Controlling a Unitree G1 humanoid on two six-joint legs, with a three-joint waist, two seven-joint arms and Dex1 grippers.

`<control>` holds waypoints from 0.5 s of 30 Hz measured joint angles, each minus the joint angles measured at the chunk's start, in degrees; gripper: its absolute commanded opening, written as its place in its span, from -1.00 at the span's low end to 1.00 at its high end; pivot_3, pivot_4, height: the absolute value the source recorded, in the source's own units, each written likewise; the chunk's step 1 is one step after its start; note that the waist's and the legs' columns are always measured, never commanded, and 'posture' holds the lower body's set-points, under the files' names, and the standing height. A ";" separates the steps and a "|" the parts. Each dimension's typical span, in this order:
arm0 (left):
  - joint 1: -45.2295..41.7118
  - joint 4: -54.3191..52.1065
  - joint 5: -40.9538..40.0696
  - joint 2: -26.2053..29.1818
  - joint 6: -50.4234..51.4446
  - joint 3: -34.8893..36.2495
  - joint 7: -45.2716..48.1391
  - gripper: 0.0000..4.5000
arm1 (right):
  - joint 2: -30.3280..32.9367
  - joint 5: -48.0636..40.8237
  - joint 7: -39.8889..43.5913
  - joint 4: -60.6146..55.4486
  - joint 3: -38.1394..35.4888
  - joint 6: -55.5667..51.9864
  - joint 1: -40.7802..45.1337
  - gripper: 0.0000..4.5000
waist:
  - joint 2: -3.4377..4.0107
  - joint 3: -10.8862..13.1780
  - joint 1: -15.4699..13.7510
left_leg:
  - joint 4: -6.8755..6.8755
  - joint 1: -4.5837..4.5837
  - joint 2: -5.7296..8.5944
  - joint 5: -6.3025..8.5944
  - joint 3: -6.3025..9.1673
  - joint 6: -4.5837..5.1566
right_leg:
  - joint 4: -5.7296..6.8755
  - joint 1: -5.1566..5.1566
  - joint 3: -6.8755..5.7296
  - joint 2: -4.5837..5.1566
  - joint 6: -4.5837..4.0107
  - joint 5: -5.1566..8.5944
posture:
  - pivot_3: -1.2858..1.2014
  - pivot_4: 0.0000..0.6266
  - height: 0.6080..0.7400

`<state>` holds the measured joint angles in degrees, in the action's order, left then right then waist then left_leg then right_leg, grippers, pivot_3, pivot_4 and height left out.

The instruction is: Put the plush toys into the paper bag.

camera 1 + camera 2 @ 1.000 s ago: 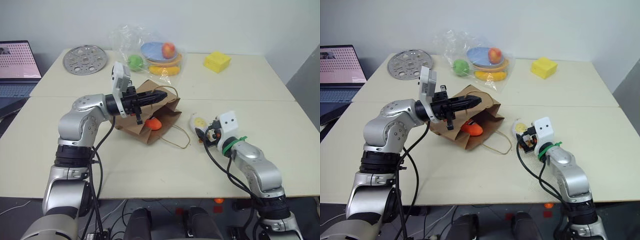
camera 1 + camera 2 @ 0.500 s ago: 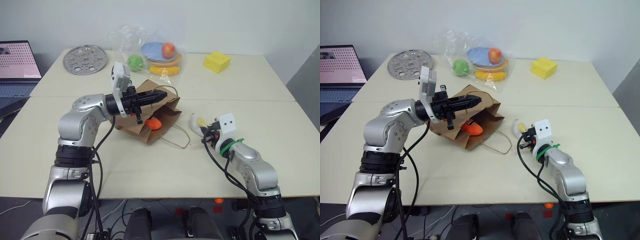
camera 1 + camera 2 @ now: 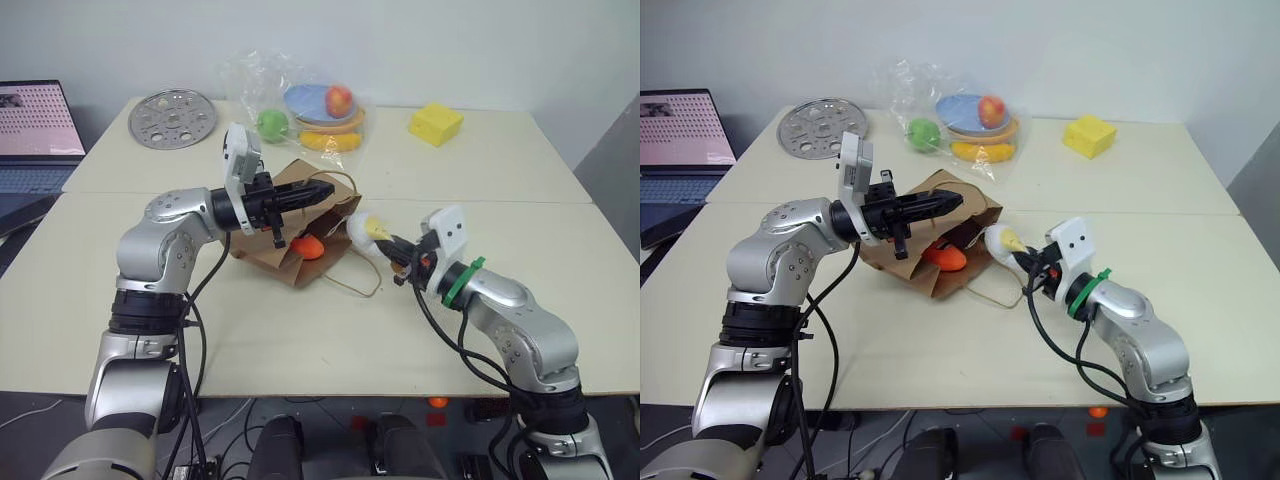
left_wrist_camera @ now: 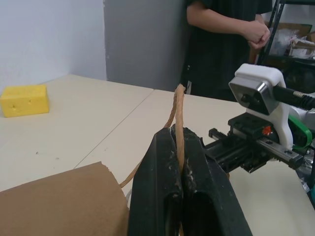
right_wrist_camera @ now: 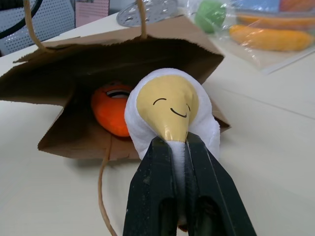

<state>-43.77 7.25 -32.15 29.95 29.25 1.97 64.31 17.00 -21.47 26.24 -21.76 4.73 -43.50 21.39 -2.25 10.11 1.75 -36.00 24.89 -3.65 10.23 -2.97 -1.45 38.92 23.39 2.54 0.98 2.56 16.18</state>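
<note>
The brown paper bag (image 3: 283, 252) lies on its side on the table, mouth toward my right arm. My left gripper (image 3: 326, 189) is shut on one of its looped handles (image 4: 179, 118) and holds the mouth up and open. An orange plush toy (image 5: 113, 108) sits inside the bag, just behind the opening. My right gripper (image 5: 175, 143) is shut on the white plush toy (image 3: 366, 235) with the yellow spot. It holds the toy off the table, right in front of the bag's mouth.
The bag's other handle (image 3: 358, 284) lies looped on the table below the white toy. A clear plastic bag of fruits (image 3: 310, 112), a yellow block (image 3: 435, 123) and a perforated metal disc (image 3: 172, 119) stand at the back. A laptop (image 3: 35, 130) is far left. A person (image 4: 221, 39) stands beyond the table.
My right gripper has shut on the white plush toy, lifted it off the table and carried it left toward the bag's mouth. My left gripper has kept still on the handle.
</note>
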 measured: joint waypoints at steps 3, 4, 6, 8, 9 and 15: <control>-0.21 0.01 0.00 -0.04 0.00 -0.03 0.08 -1.00 | -1.02 0.18 0.38 2.36 1.89 0.55 2.49 -1.00 | 0.00 0.00 0.01 | 0.00 0.00 0.00 0.00 0.01 0.00 | 0.00 0.00 -0.01 0.00 0.00 0.00 | 0.03 -0.52 1.00; -0.23 0.01 0.00 -0.06 0.00 -0.03 0.08 -1.00 | -1.65 0.51 0.41 3.62 2.44 0.85 3.34 -1.00 | 0.00 0.00 0.03 | 0.00 0.00 -0.01 0.00 0.02 0.00 | 0.01 0.00 -0.02 -0.01 0.00 0.00 | 0.03 -0.52 1.00; -0.31 0.00 0.00 -0.08 0.00 -0.04 0.09 -1.00 | -2.54 1.24 0.61 6.11 3.86 1.91 4.79 -1.00 | 0.00 0.00 0.03 | 0.00 0.00 -0.01 0.00 0.02 0.00 | 0.02 0.01 -0.03 -0.01 0.00 0.00 | 0.03 -0.52 1.00; -0.33 -0.01 -0.01 -0.08 0.00 -0.05 0.13 -1.00 | -3.39 2.41 0.97 9.21 4.97 3.29 6.34 -1.00 | 0.00 0.00 0.03 | 0.01 0.00 0.00 0.00 0.01 0.00 | 0.01 0.01 -0.02 -0.01 0.00 0.00 | 0.03 -0.52 1.00; -0.33 -0.01 -0.01 -0.10 0.00 -0.05 0.14 -1.00 | -3.84 2.69 1.02 10.62 5.42 3.92 7.17 -1.00 | 0.00 0.00 0.04 | 0.00 0.00 0.00 0.00 0.01 0.00 | 0.01 0.01 -0.02 -0.01 0.00 0.00 | 0.03 -0.52 1.00; -0.41 -0.08 -0.05 -0.13 0.11 -0.11 0.32 -1.00 | -9.19 5.78 0.84 23.23 6.15 11.07 14.56 -1.00 | 0.00 0.00 0.09 | 0.00 0.00 -0.02 0.00 0.02 0.00 | 0.03 0.02 -0.04 -0.01 0.00 -0.01 | 0.03 -0.52 1.00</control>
<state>-44.18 7.17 -32.20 29.82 29.35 1.86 64.63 7.81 -15.69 27.08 1.48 10.88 -32.43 35.95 -2.24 10.11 1.85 -36.00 24.89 -3.67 10.23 -2.94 -1.45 38.96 23.40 2.50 0.97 2.56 16.17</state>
